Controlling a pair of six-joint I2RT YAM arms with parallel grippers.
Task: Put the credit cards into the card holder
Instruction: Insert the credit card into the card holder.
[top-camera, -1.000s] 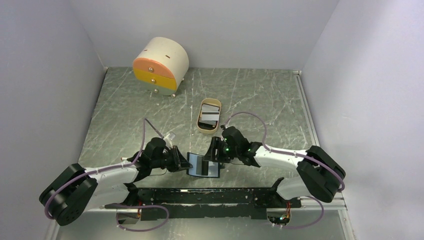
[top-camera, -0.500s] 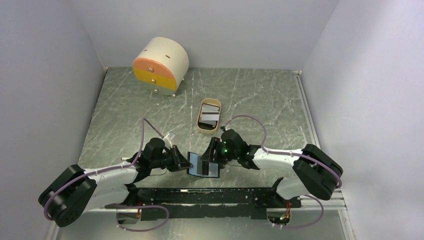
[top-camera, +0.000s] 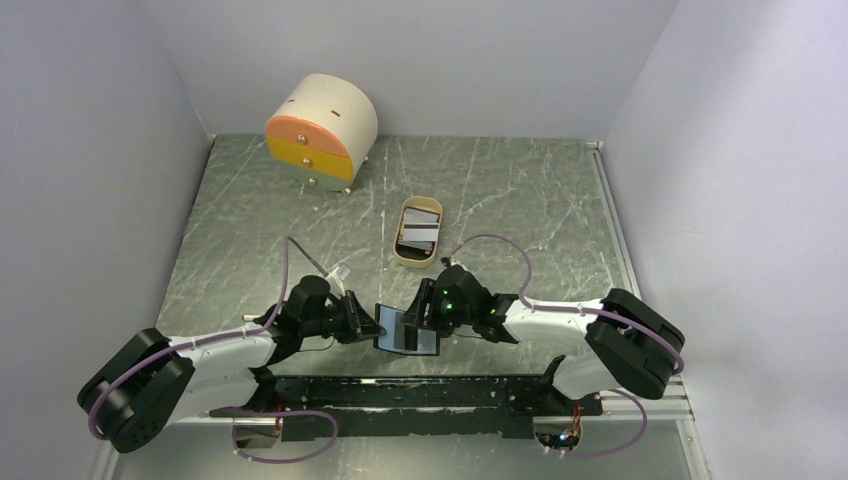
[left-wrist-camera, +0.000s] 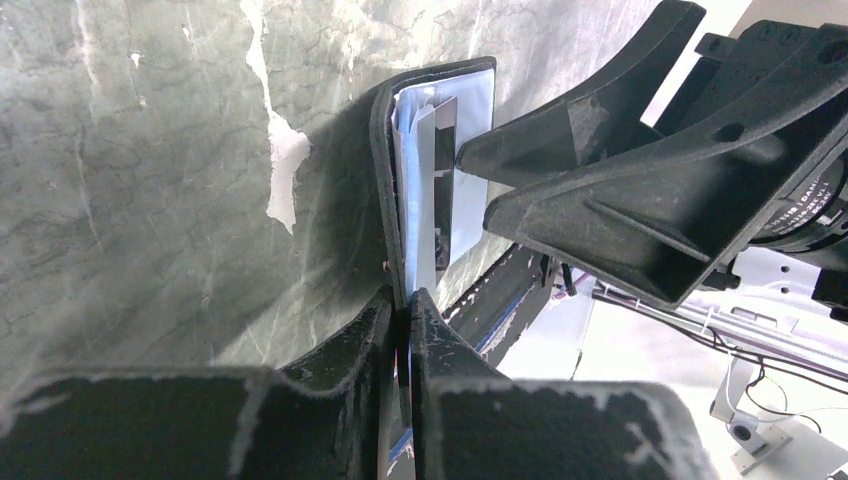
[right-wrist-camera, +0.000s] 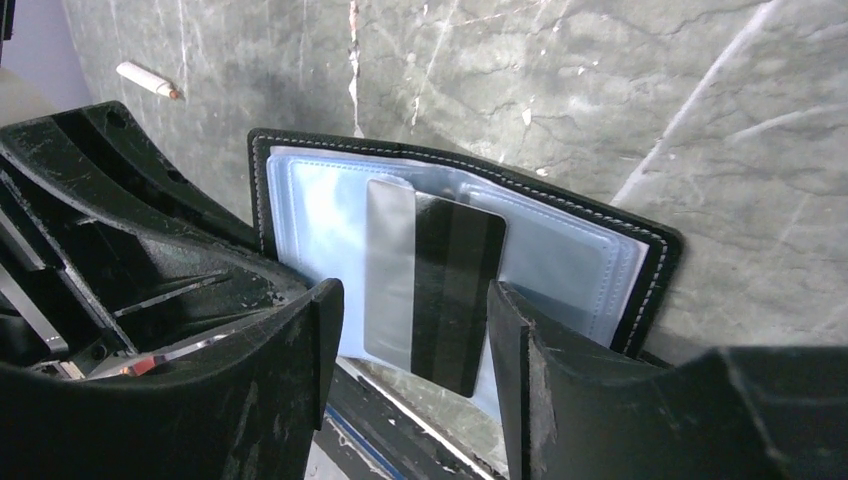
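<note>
- While the card holder (right-wrist-camera: 300, 200) is held open and tilted up between the two arms, near the front edge of the table (top-camera: 520, 200), its black cover is pinched at the lower rim by the left gripper (left-wrist-camera: 405, 300), jaws closed tight. Judged purpose: the pockets are presented to the other arm.
- Right gripper (right-wrist-camera: 415, 300) is faced square onto the blue inner face, jaws partly apart on either side of a credit card (right-wrist-camera: 440, 290). The card is not clamped, only between the jaws.
- Card is noted as one grey band, one black band, upright, partly sunk into a clear pocket, lower end protruding.
- Further cards (top-camera: 420, 232) are seen in the tan oval tray (top-camera: 408, 263), well apart behind.
</note>
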